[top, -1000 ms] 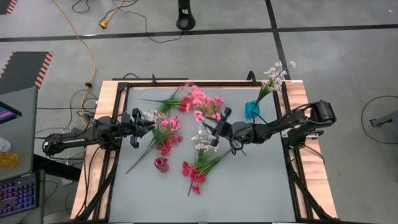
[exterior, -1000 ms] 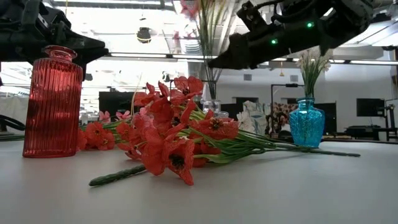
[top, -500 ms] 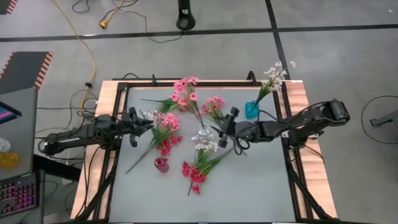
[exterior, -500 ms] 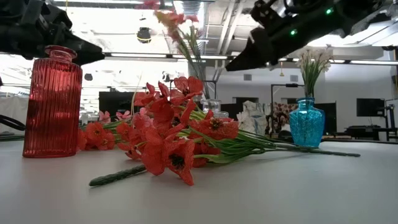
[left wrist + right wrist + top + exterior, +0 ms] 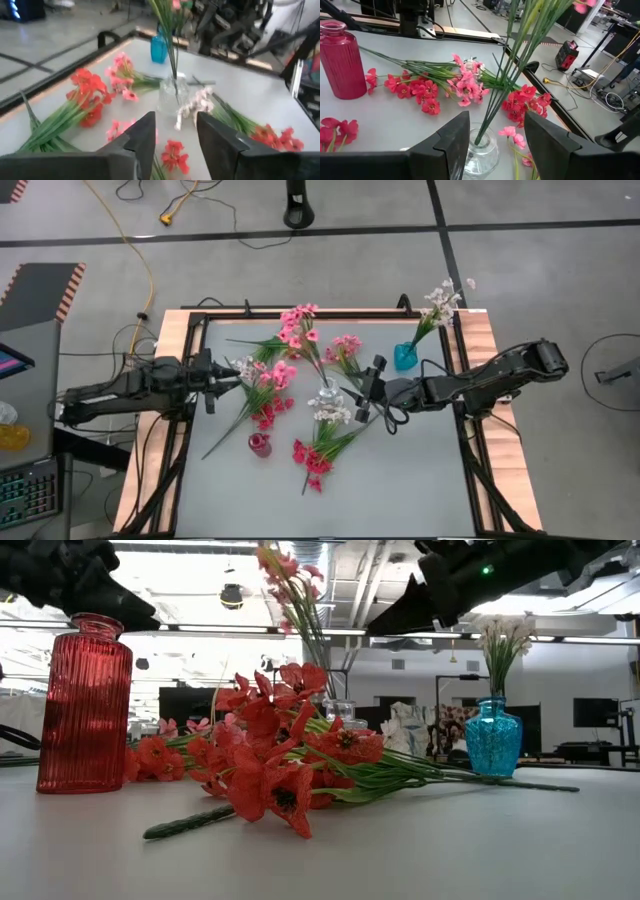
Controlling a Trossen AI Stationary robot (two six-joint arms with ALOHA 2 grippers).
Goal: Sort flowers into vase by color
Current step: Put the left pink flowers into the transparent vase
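A clear vase [image 5: 325, 392] stands mid-table with a bunch of pink flowers [image 5: 297, 325] upright in it, their stems [image 5: 512, 75] in its neck. A blue vase [image 5: 405, 357] at the far right holds white flowers [image 5: 440, 302]. A red vase [image 5: 259, 444] stands empty nearer the front. Red flowers [image 5: 315, 458], pink and red flowers [image 5: 268, 392], pink flowers [image 5: 345, 350] and a white sprig [image 5: 330, 412] lie flat on the table. My left gripper [image 5: 226, 371] hovers open to the left of the loose flowers. My right gripper [image 5: 364, 385] hovers open just right of the clear vase [image 5: 482, 152].
A black frame rail [image 5: 300, 315] and wooden border [image 5: 170, 360] run round the grey table top. Bare table lies toward the near edge [image 5: 400, 490]. Cables lie on the floor beyond the table [image 5: 150, 270].
My right gripper has drawn back from the clear vase toward the table's right edge and risen. The pink bunch, blurred and leaning before, now stands upright in the clear vase. My left gripper has pulled back slightly toward the left edge.
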